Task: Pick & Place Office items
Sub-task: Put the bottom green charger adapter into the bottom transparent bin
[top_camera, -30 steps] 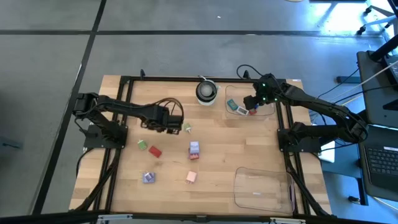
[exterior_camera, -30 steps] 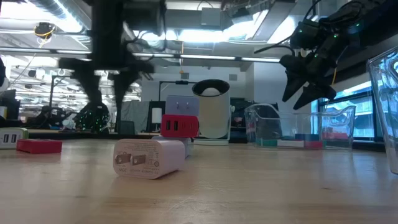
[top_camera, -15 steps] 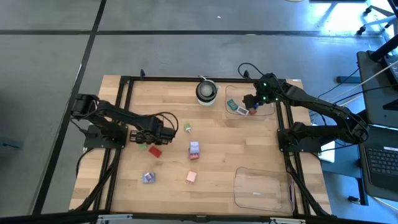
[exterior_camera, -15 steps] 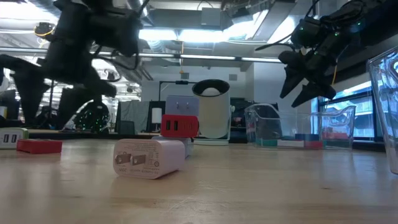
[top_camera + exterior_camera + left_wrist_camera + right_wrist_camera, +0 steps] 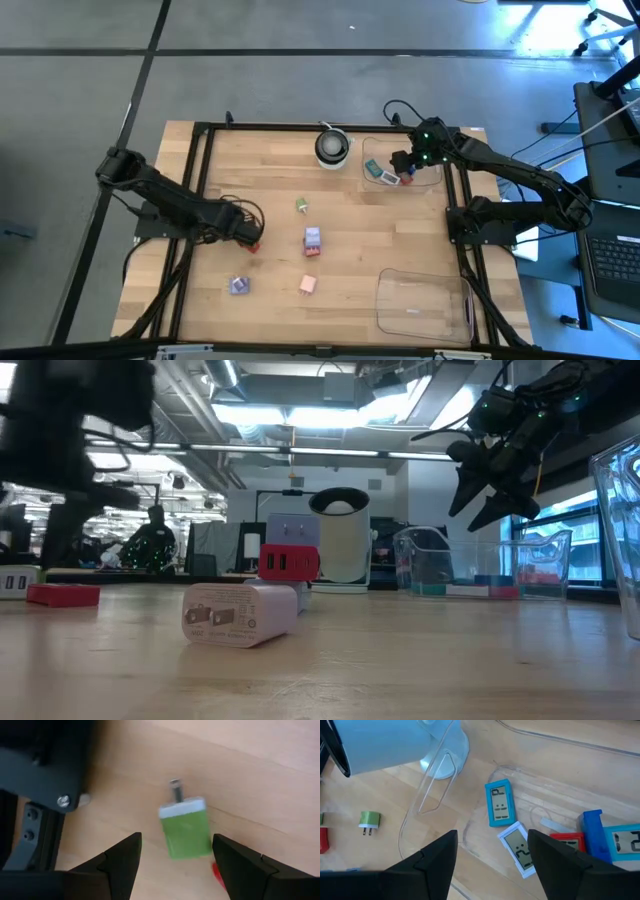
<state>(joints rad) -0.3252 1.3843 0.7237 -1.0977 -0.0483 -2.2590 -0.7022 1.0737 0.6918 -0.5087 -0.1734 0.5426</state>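
The office items are small coloured plug blocks lying or stacked on the wooden table. In the left wrist view a green block lies below and between the open fingers of my left gripper, untouched. From above, my left gripper covers it, and a red block shows beside the gripper. Another green block, a lilac one, and a pink one lie loose, and a lilac one sits on a red one. My right gripper hangs open over the far clear tray.
A round white-and-black object stands at the far edge, left of the far tray, which holds a teal piece, a white one and blue and red ones. A second clear tray sits at the near right.
My left gripper has travelled toward the table's left and near edges and sunk lower, rolling its wrist on the way, from beside the green block in mid-table to over the green and red blocks at the left. No block has moved.
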